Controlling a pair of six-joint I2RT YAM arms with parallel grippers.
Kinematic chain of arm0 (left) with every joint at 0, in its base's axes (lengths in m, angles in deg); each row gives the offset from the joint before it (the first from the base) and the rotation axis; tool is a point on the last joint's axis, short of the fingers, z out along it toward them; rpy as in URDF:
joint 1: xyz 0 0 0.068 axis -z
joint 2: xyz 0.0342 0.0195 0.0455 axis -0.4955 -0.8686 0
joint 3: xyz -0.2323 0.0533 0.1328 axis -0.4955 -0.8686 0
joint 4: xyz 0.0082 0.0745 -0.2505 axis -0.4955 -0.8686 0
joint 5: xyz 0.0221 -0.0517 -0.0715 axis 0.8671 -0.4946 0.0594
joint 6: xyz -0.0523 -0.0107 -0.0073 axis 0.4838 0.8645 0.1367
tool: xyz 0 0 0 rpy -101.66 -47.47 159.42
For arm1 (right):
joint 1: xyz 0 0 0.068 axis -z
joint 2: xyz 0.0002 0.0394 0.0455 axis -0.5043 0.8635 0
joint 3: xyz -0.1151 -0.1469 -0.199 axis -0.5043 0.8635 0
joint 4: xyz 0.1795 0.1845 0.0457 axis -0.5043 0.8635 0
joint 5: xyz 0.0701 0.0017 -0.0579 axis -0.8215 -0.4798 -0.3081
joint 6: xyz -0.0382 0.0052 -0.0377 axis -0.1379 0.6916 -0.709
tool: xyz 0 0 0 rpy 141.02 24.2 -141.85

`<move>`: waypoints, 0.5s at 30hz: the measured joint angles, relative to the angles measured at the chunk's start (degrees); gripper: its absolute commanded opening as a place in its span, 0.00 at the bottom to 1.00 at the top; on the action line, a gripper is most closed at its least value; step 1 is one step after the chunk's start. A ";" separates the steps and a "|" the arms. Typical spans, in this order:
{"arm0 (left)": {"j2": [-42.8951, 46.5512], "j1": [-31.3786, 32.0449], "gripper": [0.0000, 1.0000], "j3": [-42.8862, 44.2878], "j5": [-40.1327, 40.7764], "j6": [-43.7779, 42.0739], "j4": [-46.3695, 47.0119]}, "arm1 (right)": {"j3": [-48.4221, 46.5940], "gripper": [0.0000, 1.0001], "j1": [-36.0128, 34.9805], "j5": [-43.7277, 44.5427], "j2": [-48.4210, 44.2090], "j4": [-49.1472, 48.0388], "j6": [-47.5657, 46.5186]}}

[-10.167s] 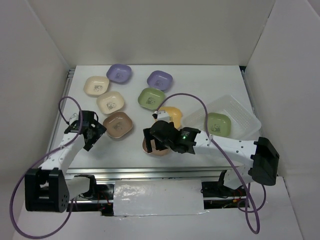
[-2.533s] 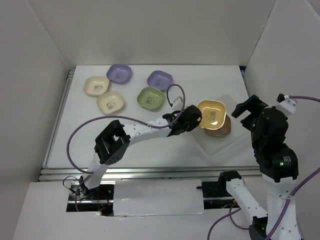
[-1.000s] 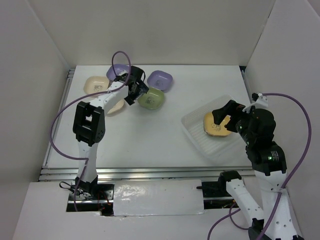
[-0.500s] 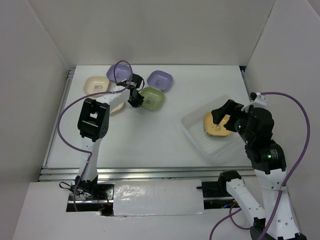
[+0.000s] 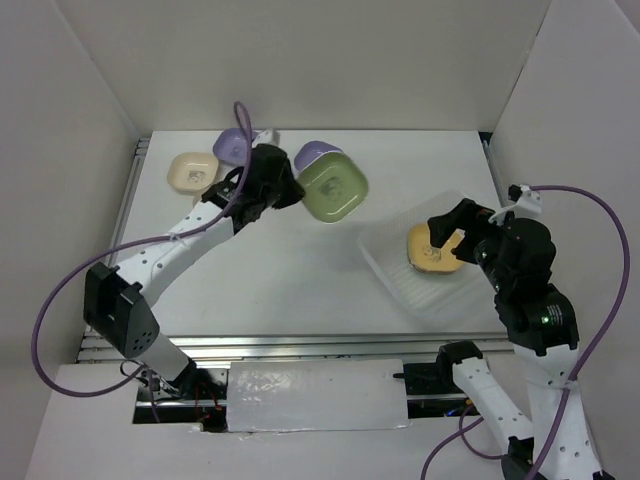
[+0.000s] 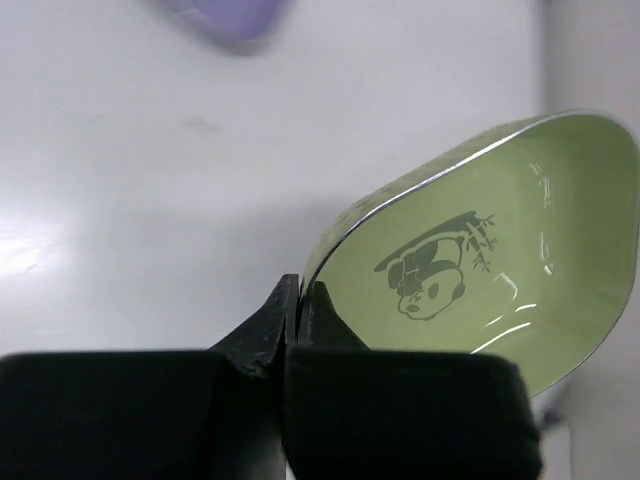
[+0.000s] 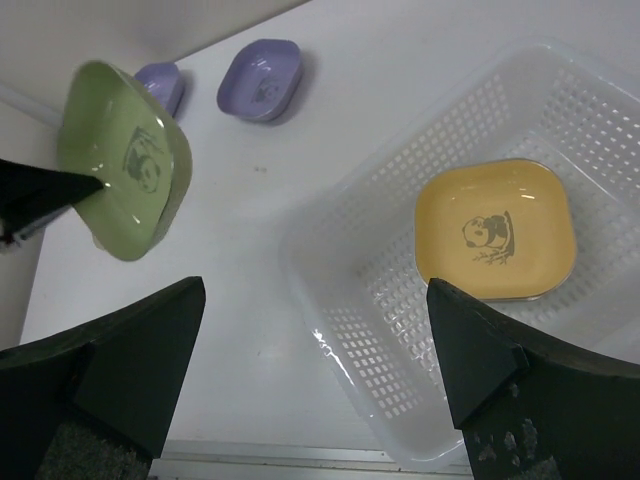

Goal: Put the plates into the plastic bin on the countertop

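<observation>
Three plates at least left on countertop (image 5: 300, 280), all upper left of overhead frame. These are: cream plate (image 5: 192, 172) far left; purple plate (image 5: 233, 146) just beside it, partly behind L arm; second purple plate (image 5: 315, 152) top centre, part-hidden by the airborne dish. Arm may cover more there, can't tell.

Mid right of overhead frame: plastic bin (image 5: 400, 280), sitting on the countertop. Contents: yellow plate (image 7: 493, 230), flat, panda mark up, in right half of the bin as R wrist view shows it. Darker rim peeks out under its lower edge, so prob. stacked on others. Count not readable.

Airborne: green plate (image 5: 333, 190), upper centre of overhead frame, tipped up on edge. Well apart from bin and overlapping the second purple one in that view.

L gripper (image 6: 297, 300): clenched tight on the green plate's rim, jaws pinching the lip at lower left of its wrist frame. R gripper (image 7: 312, 300): jaws spread wide, nothing between them, hangs above the bin's left corner.

Est. progress: bin loading under way, several plates to go.
- Done: yellow, plus whatever lies under it.
- In hand: green, needs carry to frame right and release into bin.
- Left: cream, 2 purple, any hidden ones.
</observation>
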 measured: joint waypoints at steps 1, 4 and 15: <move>0.17 2.14 0.00 3.52 -1.33 -2.75 0.76 | -0.46 1.00 0.00 0.37 -0.31 0.31 0.02; -5.18 8.39 0.00 16.98 -4.07 -10.32 1.81 | -2.71 1.00 0.00 1.62 -1.68 1.62 0.31; -40.44 19.54 0.00 48.54 -11.67 -21.24 -3.30 | -15.65 1.00 0.00 10.60 -9.09 8.66 3.41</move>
